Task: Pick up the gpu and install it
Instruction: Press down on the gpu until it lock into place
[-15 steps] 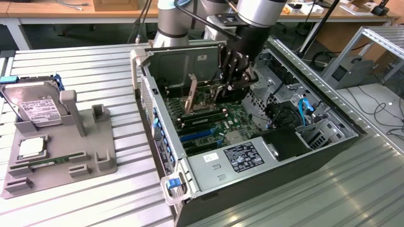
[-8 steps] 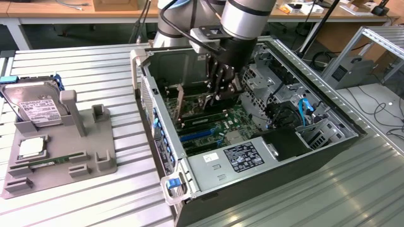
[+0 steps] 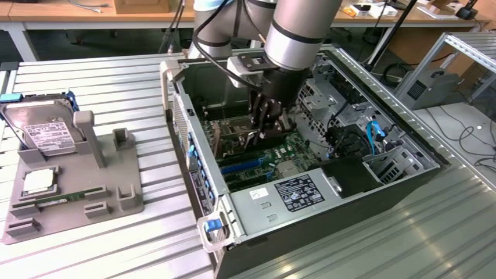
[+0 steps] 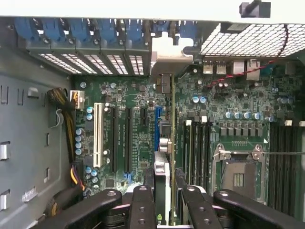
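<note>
- Inside the open computer case (image 3: 403,160): 1 gripper (image 3: 268,129), lowered over the motherboard (image 3: 268,157) from above, on the end of 1 grey robot arm (image 3: 298,29).
- Gripper state: fingers (image 4: 143,207) clasped on the gpu (image 4: 164,143), 1 pair on each face of the card.
- Gpu: 1 thin card seen edge-on in the wrist view, standing upright between the fingers, running straight out from the gripper toward the rear wall of the case; its silvery end bracket (image 4: 167,50) lies at the far end, against the row of blue slot clips (image 4: 81,31).
- Beneath the card: 1 blue expansion slot (image 4: 156,126), just beside the card's lower edge; whether the card is seated cannot be told.
- To one side of the gripper: black expansion slots and 1 white slot (image 4: 98,133).
- To the other side of the gripper: memory slots (image 4: 198,143) and 1 processor socket (image 4: 238,167).
- Well apart from the gripper, outside the case, at the exterior view's left: 1 grey parts holder (image 3: 101,192) on the slatted table (image 3: 93,81), carrying 1 silver hard drive (image 3: 46,128).
</note>
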Tool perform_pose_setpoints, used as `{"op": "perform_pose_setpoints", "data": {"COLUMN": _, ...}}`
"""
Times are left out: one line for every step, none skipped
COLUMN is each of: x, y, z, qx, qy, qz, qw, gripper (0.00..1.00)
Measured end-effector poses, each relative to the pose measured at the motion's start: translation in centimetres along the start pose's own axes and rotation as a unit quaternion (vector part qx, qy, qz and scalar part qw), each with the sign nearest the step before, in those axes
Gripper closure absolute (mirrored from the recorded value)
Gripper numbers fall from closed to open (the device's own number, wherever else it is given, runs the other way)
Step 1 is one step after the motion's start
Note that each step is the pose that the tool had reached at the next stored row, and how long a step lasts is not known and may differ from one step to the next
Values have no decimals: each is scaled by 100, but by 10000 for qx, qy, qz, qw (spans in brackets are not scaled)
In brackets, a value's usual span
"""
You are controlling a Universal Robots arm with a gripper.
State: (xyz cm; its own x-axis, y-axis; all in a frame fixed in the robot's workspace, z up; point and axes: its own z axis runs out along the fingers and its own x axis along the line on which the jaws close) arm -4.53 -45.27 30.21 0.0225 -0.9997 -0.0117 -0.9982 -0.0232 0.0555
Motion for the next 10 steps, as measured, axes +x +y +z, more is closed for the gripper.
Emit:
{"op": "perform_pose_setpoints", "data": {"x": 0, "y": 22, "z": 20, "qx": 0, "qy": 0, "qz": -3, "qw": 10000, "gripper": 73}}
{"op": "perform_pose_setpoints", "data": {"x": -1, "y": 45, "z": 42, "qx": 0, "qy": 1, "qz": -4, "qw": 10000, "gripper": 73}}
{"op": "perform_pose_setpoints", "data": {"x": 0, "y": 60, "z": 57, "qx": 0, "qy": 1, "qz": -4, "qw": 10000, "gripper": 73}}
{"op": "perform_pose_setpoints", "data": {"x": 1, "y": 75, "z": 80, "qx": 0, "qy": 0, "qz": -6, "qw": 10000, "gripper": 73}}
{"op": "perform_pose_setpoints", "data": {"x": 4, "y": 83, "z": 99, "qx": 0, "qy": 0, "qz": -7, "qw": 10000, "gripper": 73}}
{"op": "perform_pose_setpoints", "data": {"x": 19, "y": 87, "z": 124, "qx": 0, "qy": 1, "qz": -9, "qw": 10000, "gripper": 73}}
{"op": "perform_pose_setpoints", "data": {"x": 27, "y": 88, "z": 135, "qx": 0, "qy": 0, "qz": -11, "qw": 10000, "gripper": 73}}
{"op": "perform_pose_setpoints", "data": {"x": 35, "y": 91, "z": 147, "qx": 0, "qy": 1, "qz": -11, "qw": 10000, "gripper": 73}}
{"op": "perform_pose_setpoints", "data": {"x": 41, "y": 93, "z": 162, "qx": 0, "qy": 1, "qz": -14, "qw": 10000, "gripper": 73}}
{"op": "perform_pose_setpoints", "data": {"x": 43, "y": 93, "z": 173, "qx": 0, "qy": 1, "qz": -16, "qw": 10000, "gripper": 73}}
